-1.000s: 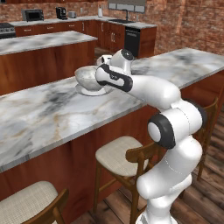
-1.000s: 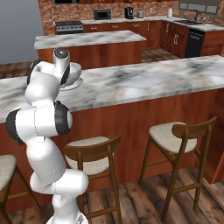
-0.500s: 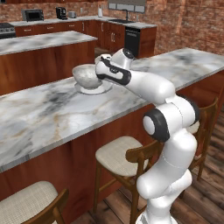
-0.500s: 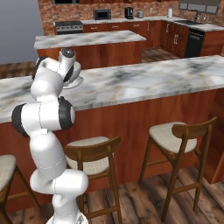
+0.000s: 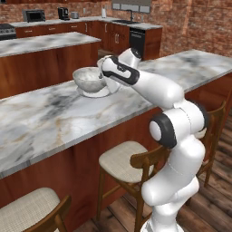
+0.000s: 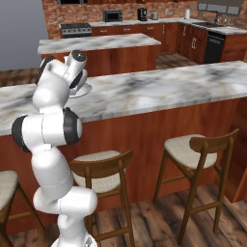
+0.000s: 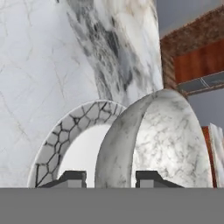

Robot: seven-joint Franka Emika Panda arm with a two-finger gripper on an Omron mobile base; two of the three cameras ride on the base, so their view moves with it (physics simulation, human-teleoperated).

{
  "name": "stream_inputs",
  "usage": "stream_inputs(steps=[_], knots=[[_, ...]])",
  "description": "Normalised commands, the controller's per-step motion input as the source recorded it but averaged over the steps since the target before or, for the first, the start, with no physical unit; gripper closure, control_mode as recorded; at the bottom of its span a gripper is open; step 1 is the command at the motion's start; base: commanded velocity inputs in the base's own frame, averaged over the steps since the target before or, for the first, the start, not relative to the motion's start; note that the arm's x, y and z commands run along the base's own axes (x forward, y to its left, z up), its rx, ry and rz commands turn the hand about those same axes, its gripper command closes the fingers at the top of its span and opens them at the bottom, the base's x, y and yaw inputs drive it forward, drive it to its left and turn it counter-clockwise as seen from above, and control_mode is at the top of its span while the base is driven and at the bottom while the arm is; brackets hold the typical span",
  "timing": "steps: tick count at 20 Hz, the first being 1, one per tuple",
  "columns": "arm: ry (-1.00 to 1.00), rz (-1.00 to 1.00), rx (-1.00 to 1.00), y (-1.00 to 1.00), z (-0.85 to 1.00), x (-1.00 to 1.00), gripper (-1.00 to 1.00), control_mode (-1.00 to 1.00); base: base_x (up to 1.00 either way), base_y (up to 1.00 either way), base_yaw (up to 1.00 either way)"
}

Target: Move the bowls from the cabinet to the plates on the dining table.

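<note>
A pale grey-white speckled bowl [image 5: 88, 79] stands upright on a round plate [image 5: 96, 94] on the marble dining table [image 5: 45, 115]. My gripper [image 5: 107, 79] reaches over the table to the bowl's near right rim. In the hand view the gripper [image 7: 111, 177] straddles the rim of the bowl [image 7: 162, 140], one fingertip [image 7: 72, 177] outside the wall and the other inside, with a gap at the outer one. Under the bowl lies the plate [image 7: 57, 140], which has a crackle-patterned border. The cabinet is in view.
Wooden stools [image 5: 131, 161] [image 6: 195, 147] stand along the near side of the dining table. A second marble island [image 5: 45, 43] lies behind it. The back counter [image 6: 144, 21] carries a microwave and a coffee maker, and brick walls rise beyond.
The fingers straddle the bowl's rim. The bowl rests on the plate, hardly moved. The arm has barely moved and its elbow is slightly higher.
</note>
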Motion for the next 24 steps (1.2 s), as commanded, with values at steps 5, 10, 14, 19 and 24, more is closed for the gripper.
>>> stream_inputs(steps=[5, 10, 14, 19, 24], knots=[[-0.08, 0.17, 0.00, -0.07, 0.03, -0.89, -1.00, -1.00, 0.00, 0.00, 0.00], [-0.07, 0.14, 0.00, -0.24, 0.09, -0.55, -1.00, -1.00, 0.00, 0.00, 0.00], [-0.12, 0.11, 0.00, -0.53, 0.45, -0.46, -1.00, -1.00, 0.00, 0.00, 0.00], [-0.11, 0.10, 0.00, -0.56, 0.63, -0.37, -1.00, -1.00, 0.00, 0.00, 0.00], [-0.05, 0.18, -0.02, -0.32, 0.31, -0.29, -1.00, -1.00, 0.00, 0.00, 0.00]])
